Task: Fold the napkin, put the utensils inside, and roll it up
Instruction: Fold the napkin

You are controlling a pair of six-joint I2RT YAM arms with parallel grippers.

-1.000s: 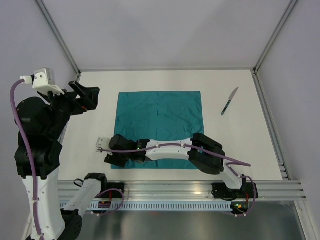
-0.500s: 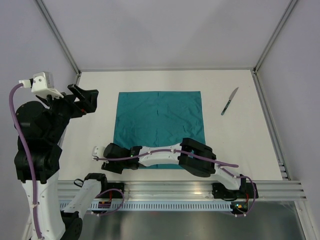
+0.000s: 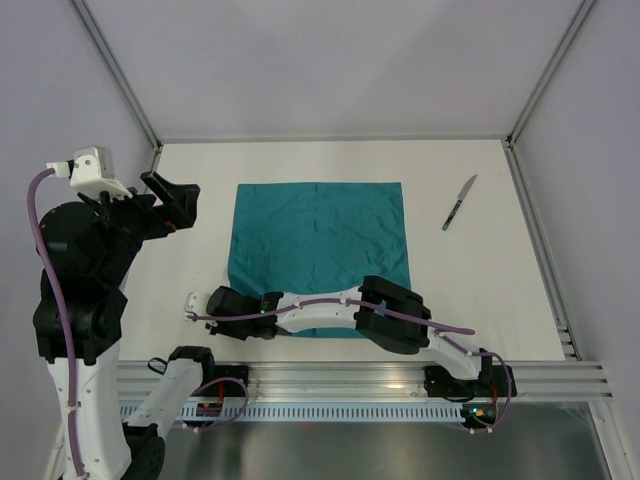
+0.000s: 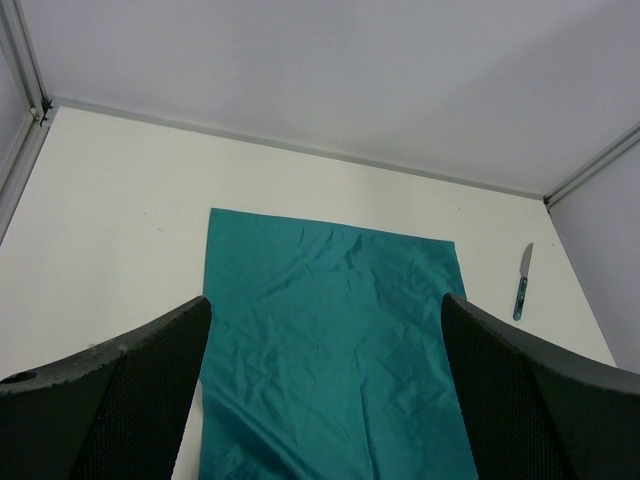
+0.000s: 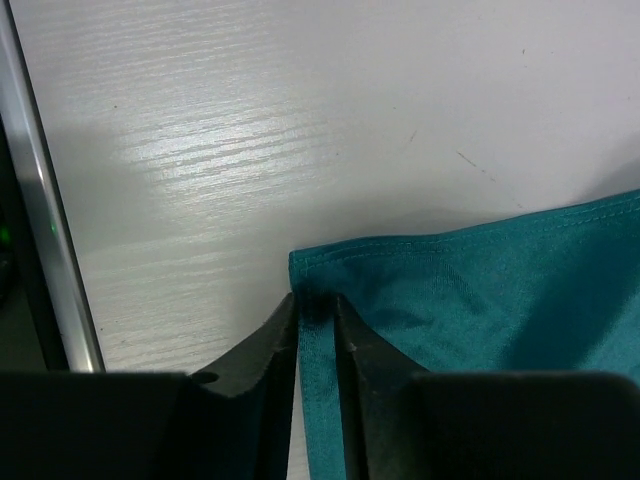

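Observation:
The teal napkin (image 3: 320, 235) lies flat and unfolded in the middle of the table, also seen in the left wrist view (image 4: 330, 320). One utensil, a slim knife (image 3: 460, 202) with a bluish handle, rests on the table to the napkin's right (image 4: 521, 283). My right gripper (image 3: 226, 300) reaches left along the napkin's near edge. Its jaws (image 5: 315, 300) are closed narrow on the hem of the near-left corner (image 5: 330, 262). Raised off the table to the napkin's left, my left gripper (image 3: 178, 200) is open and empty, with wide black fingers (image 4: 140, 380).
An aluminium rail (image 3: 360, 375) runs along the near table edge and shows close beside the right gripper (image 5: 45, 240). Frame posts (image 3: 115, 70) and grey walls bound the white table on the left, back and right.
The right gripper lowered to the napkin's corner, then its jaws closed on the hem. The left arm shifted only slightly.

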